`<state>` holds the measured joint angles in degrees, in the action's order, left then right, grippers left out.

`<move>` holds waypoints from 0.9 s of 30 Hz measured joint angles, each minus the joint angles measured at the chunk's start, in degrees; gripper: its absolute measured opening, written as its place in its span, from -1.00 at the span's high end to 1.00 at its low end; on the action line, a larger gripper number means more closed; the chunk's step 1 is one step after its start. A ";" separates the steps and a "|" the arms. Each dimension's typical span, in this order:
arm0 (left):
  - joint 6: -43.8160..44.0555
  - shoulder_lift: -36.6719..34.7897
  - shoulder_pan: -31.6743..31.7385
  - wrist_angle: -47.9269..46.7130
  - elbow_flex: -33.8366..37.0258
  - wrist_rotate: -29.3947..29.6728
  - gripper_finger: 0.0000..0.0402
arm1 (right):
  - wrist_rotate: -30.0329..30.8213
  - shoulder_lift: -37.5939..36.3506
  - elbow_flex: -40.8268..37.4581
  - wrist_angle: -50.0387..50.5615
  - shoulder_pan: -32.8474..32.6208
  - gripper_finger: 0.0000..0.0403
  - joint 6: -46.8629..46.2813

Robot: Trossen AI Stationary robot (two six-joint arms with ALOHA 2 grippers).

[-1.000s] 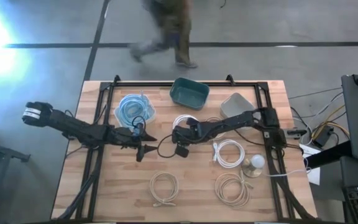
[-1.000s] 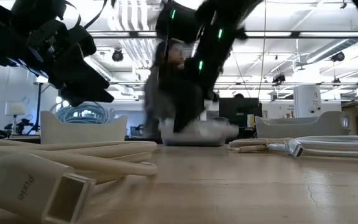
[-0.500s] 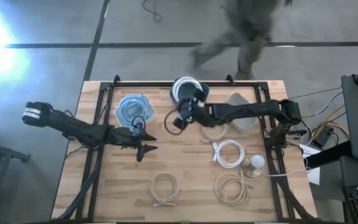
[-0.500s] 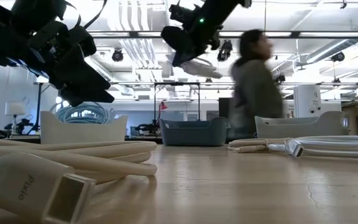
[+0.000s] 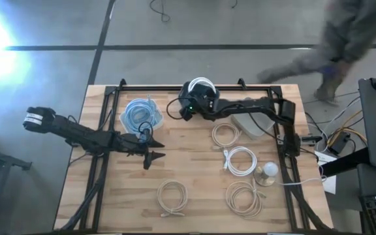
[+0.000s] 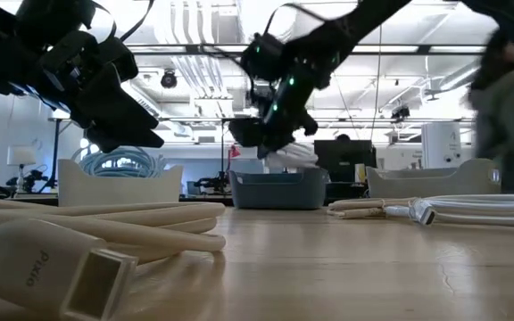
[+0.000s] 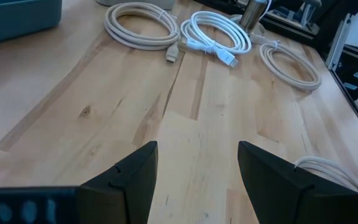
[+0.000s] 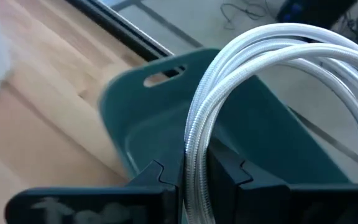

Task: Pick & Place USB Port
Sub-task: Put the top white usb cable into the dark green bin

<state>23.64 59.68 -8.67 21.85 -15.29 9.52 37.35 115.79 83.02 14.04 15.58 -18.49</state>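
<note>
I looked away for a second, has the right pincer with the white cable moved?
Yes. The right pincer, shut on the coiled white cable, went from table centre to above the teal plastic bin at the table's far edge.

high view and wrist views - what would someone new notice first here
The right gripper is shut on a coiled white cable, held over the teal bin at the table's far edge. On the table near that arm lie four more coiled cables. The left gripper hangs open above bare wood in the left-middle, beside a white bin of blue cable.
</note>
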 joint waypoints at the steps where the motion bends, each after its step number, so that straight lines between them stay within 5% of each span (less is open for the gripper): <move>1: -0.01 0.00 0.00 0.00 0.00 0.00 -0.11 | 0.06 0.73 0.00 -0.72 0.37 0.80 -0.09; 11: -0.07 0.00 0.00 -0.04 0.00 0.00 -0.11 | 0.17 4.68 0.13 -5.20 3.11 0.71 -0.40; 27: -1.15 0.00 0.00 -0.14 0.11 0.00 -0.11 | -0.34 5.01 0.24 -4.68 3.21 0.25 1.15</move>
<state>22.49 59.68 -8.67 21.70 -15.18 9.52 37.01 120.80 83.26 9.37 18.79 -17.34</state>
